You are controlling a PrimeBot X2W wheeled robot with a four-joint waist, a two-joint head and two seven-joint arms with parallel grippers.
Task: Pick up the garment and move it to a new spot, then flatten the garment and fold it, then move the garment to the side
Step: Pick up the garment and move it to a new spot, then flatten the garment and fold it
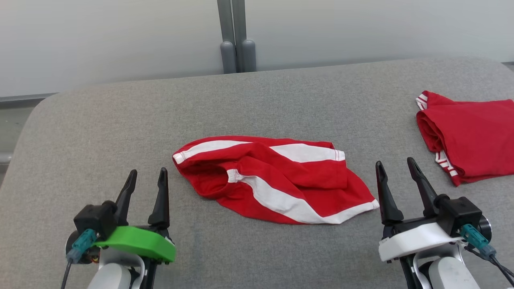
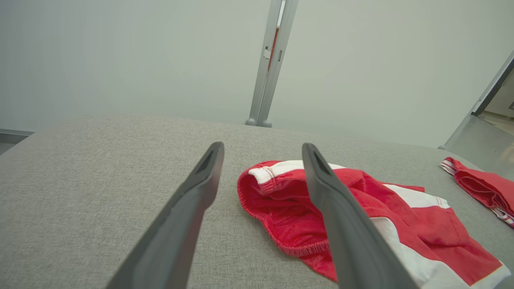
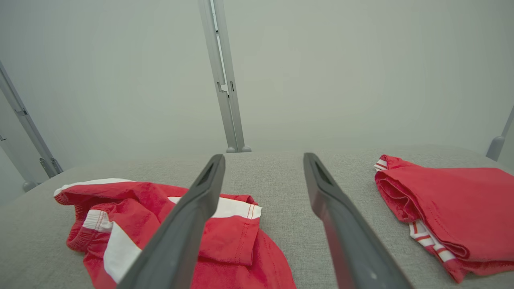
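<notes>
The garment point(image 1: 277, 178) is a pair of red shorts with white side stripes, lying crumpled in the middle of the grey padded table point(image 1: 257, 100). My left gripper point(image 1: 146, 180) stands open to its left, near the front edge, touching nothing. On the garment's right my right gripper point(image 1: 395, 170) is open too, fingers apart and empty. In the left wrist view the garment point(image 2: 297, 216) lies just right of the left gripper point(image 2: 263, 150), partly behind one finger. In the right wrist view the garment point(image 3: 140, 212) sits at lower left, partly behind the left finger of the right gripper point(image 3: 263, 160).
A second red piece of clothing point(image 1: 470, 136) lies folded at the table's right edge, also in the right wrist view point(image 3: 445, 200) and the left wrist view point(image 2: 482, 186). A grey post point(image 1: 237, 36) stands behind the table against a pale wall.
</notes>
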